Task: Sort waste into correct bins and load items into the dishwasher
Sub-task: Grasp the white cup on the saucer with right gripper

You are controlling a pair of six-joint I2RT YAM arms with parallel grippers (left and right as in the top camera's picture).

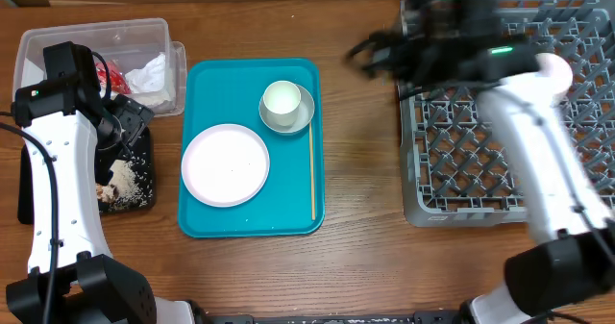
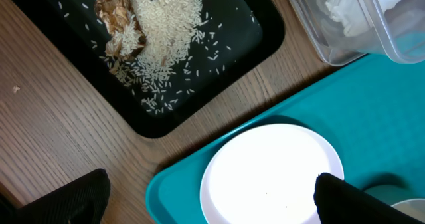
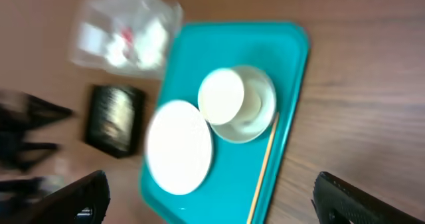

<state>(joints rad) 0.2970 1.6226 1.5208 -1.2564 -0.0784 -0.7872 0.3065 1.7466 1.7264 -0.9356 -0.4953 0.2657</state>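
Note:
A teal tray (image 1: 293, 213) holds a white plate (image 1: 226, 164), a white cup (image 1: 281, 98) in a pale green bowl (image 1: 300, 118), and a wooden chopstick (image 1: 312, 165). The plate (image 2: 272, 174) and tray (image 2: 179, 191) also show in the left wrist view. My left gripper (image 2: 209, 201) is open and empty above the black bin's right edge. My right gripper (image 3: 212, 197) is open and empty, blurred with motion, high over the table between the tray (image 3: 292, 64) and the grey dishwasher rack (image 1: 509, 122). It sees the plate (image 3: 179, 146), cup (image 3: 221, 96) and chopstick (image 3: 264, 164).
A black bin (image 1: 130, 175) with spilled rice and food scraps (image 2: 156, 31) sits left of the tray. A clear plastic bin (image 1: 96, 45) with crumpled paper and red waste stands at the back left, and shows in the left wrist view (image 2: 345, 24).

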